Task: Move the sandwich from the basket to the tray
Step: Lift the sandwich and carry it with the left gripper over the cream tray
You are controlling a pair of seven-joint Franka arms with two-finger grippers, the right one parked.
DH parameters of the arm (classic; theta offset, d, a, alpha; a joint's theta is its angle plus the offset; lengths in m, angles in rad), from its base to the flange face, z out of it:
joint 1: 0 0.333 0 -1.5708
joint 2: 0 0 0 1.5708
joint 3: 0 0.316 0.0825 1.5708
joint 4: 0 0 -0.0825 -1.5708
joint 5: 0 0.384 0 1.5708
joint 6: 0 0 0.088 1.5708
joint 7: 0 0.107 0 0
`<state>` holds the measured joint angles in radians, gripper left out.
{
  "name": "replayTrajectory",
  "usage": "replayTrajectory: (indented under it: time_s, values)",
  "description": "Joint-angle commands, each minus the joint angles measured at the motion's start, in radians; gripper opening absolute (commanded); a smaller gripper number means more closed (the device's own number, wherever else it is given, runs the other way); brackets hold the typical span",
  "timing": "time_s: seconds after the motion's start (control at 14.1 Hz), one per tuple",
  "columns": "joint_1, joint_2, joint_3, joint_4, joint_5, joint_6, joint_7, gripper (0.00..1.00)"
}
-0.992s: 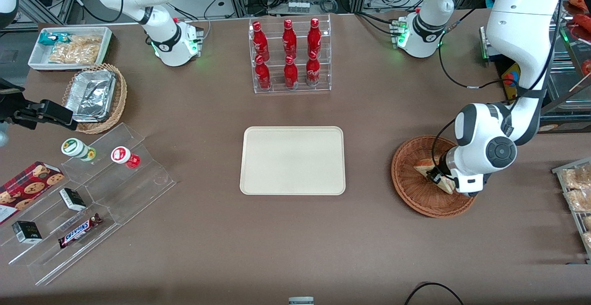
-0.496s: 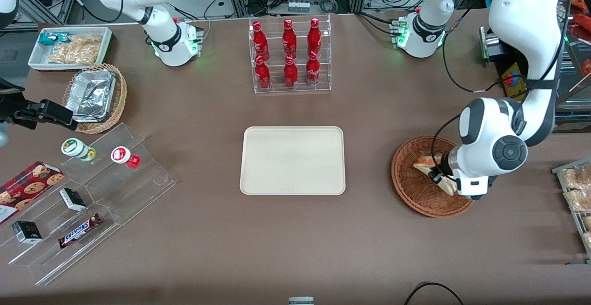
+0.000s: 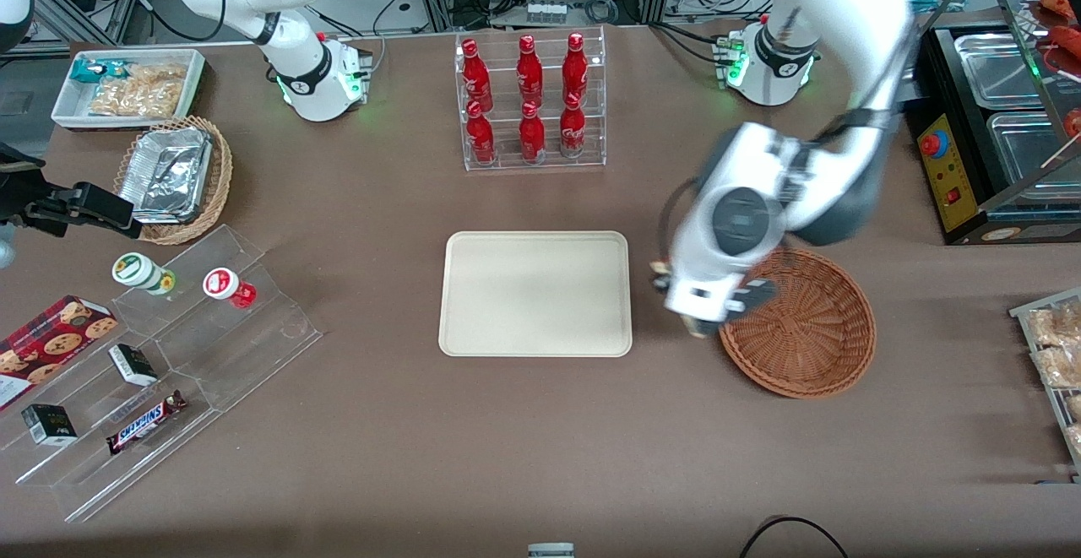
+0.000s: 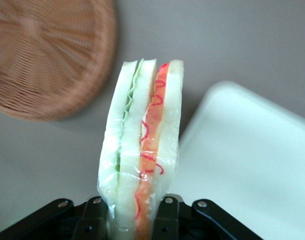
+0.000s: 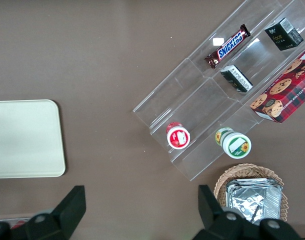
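Left wrist view: gripper [image 4: 132, 212] clamps wrapped sandwich [image 4: 142, 145] by base, wedge pointing away, likely so filling stays upright. Front view: gripper right of centre, between empty basket [image 3: 802, 322] and tray [image 3: 535, 293]; sandwich airborne.

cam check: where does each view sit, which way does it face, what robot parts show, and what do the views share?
Front view: high, facing the robots, looking down on the table; shows both arm bases and the gripper between basket and tray.
Left wrist view: on the working arm, looking past its fingers along the clamped sandwich.
Right wrist view: on the parked arm, looking straight down; its own fingers show.
Shared: the tray appears in all three; the basket in the front and left wrist views.
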<state>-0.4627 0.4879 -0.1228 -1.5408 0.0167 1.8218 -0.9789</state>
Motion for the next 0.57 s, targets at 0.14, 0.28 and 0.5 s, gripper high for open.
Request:
replayTrajectory:
  time_s: [0.14,0.28,0.5]
  values:
    - [-0.178,0.272,0.015,0.316,0.025,-0.016,0.084,0.25]
    - [-0.218,0.322,0.014,0.346,0.017,0.036,0.141,0.26]
    - [-0.267,0.376,0.014,0.346,0.017,0.109,0.141,0.26]
